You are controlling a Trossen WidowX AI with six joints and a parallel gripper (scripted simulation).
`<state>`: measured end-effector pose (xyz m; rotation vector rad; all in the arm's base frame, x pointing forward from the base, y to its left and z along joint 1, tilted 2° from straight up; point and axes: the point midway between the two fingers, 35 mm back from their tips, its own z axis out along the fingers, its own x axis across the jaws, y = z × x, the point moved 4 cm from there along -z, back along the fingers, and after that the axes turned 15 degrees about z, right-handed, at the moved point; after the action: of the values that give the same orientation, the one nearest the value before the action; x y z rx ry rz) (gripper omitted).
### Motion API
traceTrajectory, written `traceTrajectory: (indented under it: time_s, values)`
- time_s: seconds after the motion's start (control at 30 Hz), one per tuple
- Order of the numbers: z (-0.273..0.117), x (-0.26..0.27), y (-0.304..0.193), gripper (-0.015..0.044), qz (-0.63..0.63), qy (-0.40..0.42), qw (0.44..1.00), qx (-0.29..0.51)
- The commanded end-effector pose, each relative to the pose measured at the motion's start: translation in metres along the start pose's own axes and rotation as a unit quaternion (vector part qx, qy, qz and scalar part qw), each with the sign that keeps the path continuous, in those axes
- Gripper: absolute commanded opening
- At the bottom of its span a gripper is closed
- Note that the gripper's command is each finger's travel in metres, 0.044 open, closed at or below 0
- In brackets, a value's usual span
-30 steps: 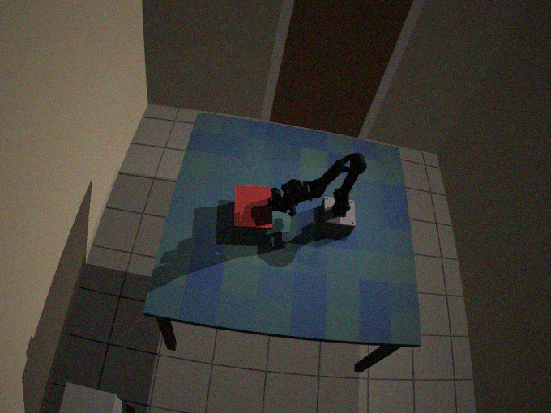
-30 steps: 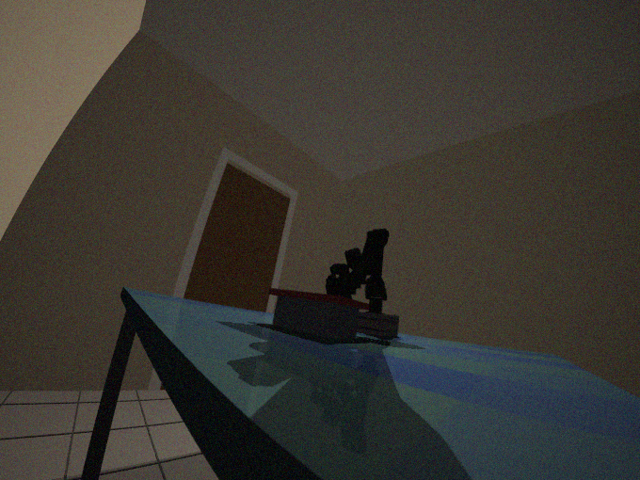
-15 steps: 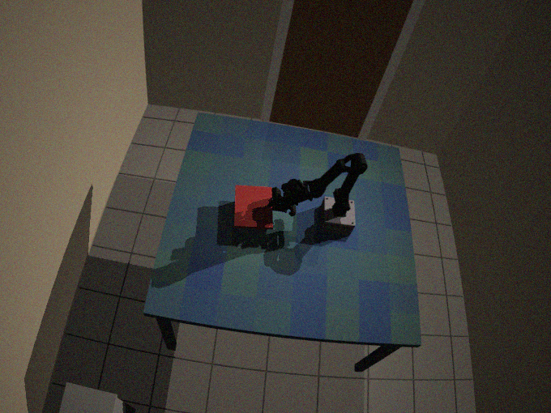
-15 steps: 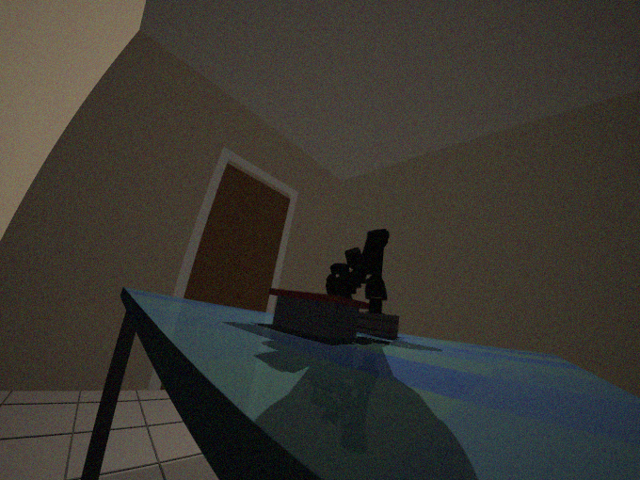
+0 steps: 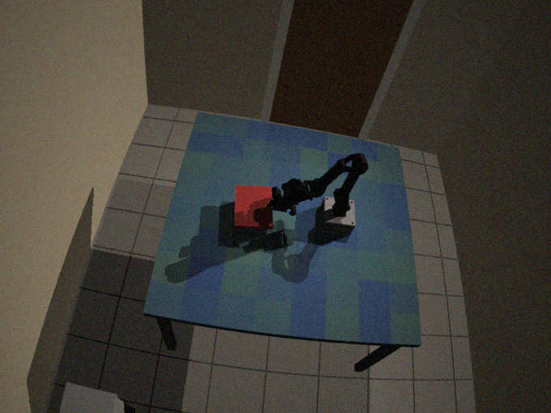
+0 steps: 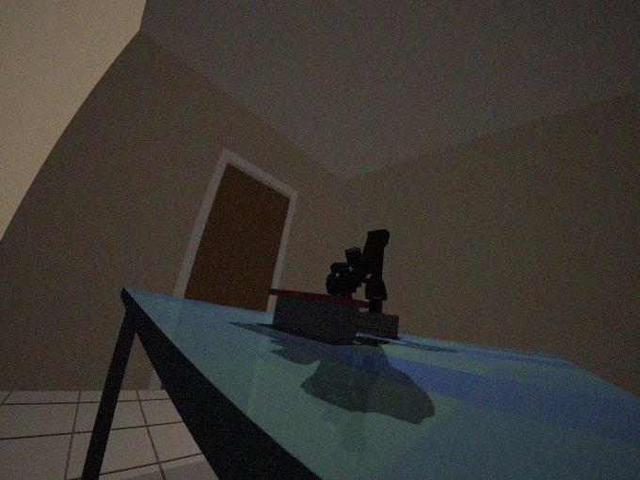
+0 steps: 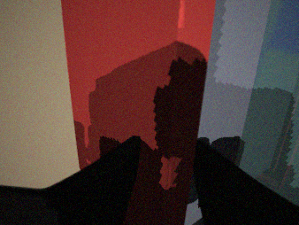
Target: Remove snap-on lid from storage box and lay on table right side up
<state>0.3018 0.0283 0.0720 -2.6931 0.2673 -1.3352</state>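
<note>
The red square lid (image 5: 249,196) (image 6: 305,295) (image 7: 124,35) lies on top of the grey storage box (image 6: 312,315) (image 7: 236,49). In the exterior view it looks nearly level, with its rim along the box's top. My gripper (image 5: 272,205) (image 7: 168,143) is at the lid's edge on the side of the arm's base, shut on that edge. In the wrist view a dark finger stands on each side of the shaded red edge. The exact contact is too dark to make out. In the top view the lid hides most of the box.
The blue-green patchwork table (image 5: 306,302) (image 6: 289,413) carries the box. The arm's pale mounting block (image 5: 348,216) (image 6: 379,325) stands to the right of the box in the top view. Dark shadows of the arm fall across the lid and table.
</note>
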Motion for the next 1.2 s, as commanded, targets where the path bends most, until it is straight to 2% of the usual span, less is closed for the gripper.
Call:
traceTrajectory:
  time_s: [0.0,1.17]
  values:
    - [-0.0012,0.0012,-0.0004,0.0,0.0,0.001,1.0,0.0]
    - [-0.0057,0.0063,-0.0025,0.0,0.0,0.001,1.0,0.0]
